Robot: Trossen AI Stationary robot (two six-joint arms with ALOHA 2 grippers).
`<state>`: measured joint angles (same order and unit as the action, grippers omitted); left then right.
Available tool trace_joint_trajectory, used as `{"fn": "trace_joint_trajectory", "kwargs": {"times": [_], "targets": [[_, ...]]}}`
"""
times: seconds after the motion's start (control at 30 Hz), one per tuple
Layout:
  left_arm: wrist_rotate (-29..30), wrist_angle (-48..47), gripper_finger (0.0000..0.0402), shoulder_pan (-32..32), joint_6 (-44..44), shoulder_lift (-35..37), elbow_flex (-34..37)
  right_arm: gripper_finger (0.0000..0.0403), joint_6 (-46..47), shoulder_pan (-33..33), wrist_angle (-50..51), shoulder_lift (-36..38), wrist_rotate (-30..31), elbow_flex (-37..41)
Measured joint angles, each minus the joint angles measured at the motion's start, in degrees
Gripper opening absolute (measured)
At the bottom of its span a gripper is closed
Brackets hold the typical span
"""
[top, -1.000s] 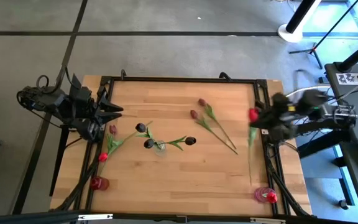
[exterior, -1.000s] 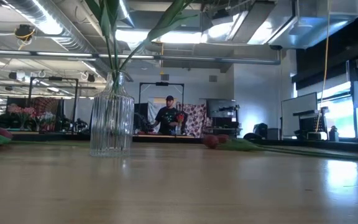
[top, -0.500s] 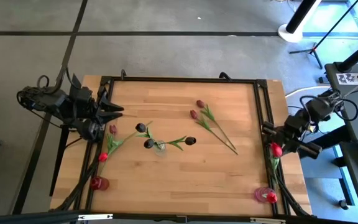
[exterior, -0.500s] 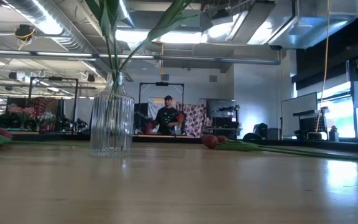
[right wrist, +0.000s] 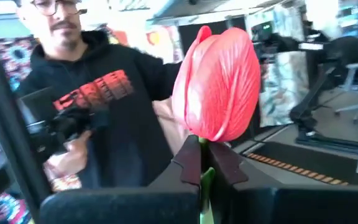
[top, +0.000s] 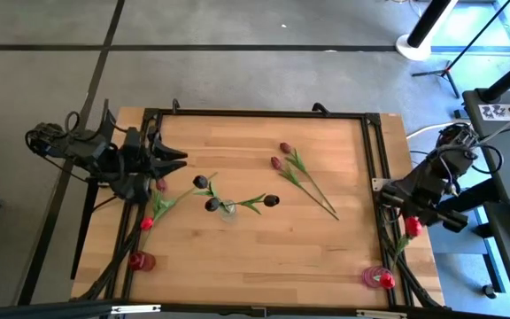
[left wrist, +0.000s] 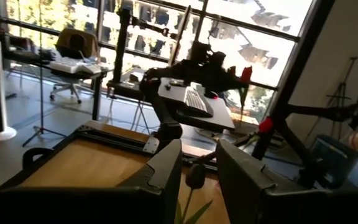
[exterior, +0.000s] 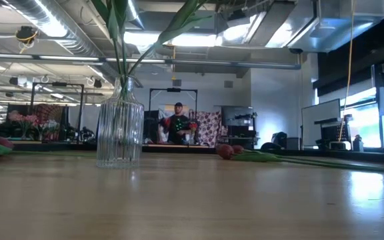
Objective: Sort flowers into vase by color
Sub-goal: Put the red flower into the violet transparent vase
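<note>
We've got 3 dark tulips (top: 212, 204) in the middle vase (top: 227, 211). Our right gripper (top: 412, 217), fingers pinched on a red tulip (top: 413, 227), hangs off the table's right edge above the red vase (top: 377, 277). Left gripper (top: 177, 159) waits with fingers apart; 3 mauve tulips (top: 282, 154) lie unsorted.

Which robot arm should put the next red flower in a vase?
Probably the right: its jaws are already shut on a red tulip, close to the vase with a red flower at the table's right corner. The left gripper is open, holding nothing.
</note>
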<state>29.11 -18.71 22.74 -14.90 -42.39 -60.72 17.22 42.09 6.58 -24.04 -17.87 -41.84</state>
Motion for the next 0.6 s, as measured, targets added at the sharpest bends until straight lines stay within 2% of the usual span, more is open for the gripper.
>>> {"fn": "trace_joint_trajectory", "kwargs": {"times": [0.23,0.47,0.6], "targets": [[4.6,2.1,0.0096,0.0,0.0,0.0,0.0,0.0003,-1.6,4.9,-1.6,-0.1,3.1,2.0],[4.9,4.3,0.0096,0.0,0.0,-0.8,0.0,0.0004,-8.0,8.7,-6.9,0.0,5.4,2.5],[4.9,4.8,0.0096,0.0,0.0,-1.8,0.0,0.0004,-8.4,9.0,-4.5,-0.2,6.3,2.4]]}}
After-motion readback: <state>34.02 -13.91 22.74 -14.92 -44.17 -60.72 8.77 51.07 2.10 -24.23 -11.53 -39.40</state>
